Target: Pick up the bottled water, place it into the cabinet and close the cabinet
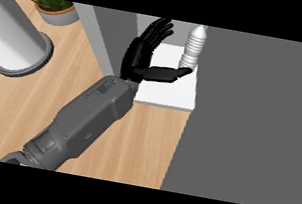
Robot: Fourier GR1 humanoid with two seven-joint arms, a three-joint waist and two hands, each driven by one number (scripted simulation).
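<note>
The bottled water [193, 46] stands upright on the white cabinet shelf [170, 95], at the shelf's far right corner, hard against the large grey cabinet door [263, 124] that fills the right side of the view. The placing step looks done, and the work now is letting go and getting clear.

Only one arm shows, coming up from the lower left; I judge it to be the left hand [145, 55], though with no second arm in view that is a reading, not a certainty. Its fingers are spread wide and straight, pointing away toward the back of the shelf, and the thumb reaches right until its tip is touching or just beside the bottle's lower body. It holds nothing. The right hand is not visible.

On the wooden desk [3, 108], a tall grey cylinder [8, 33] stands near the left edge, and a potted plant [56, 9] sits at the far edge.

The next move calls for drawing the hand back off the shelf without nudging the bottle, then swinging the door shut.
</note>
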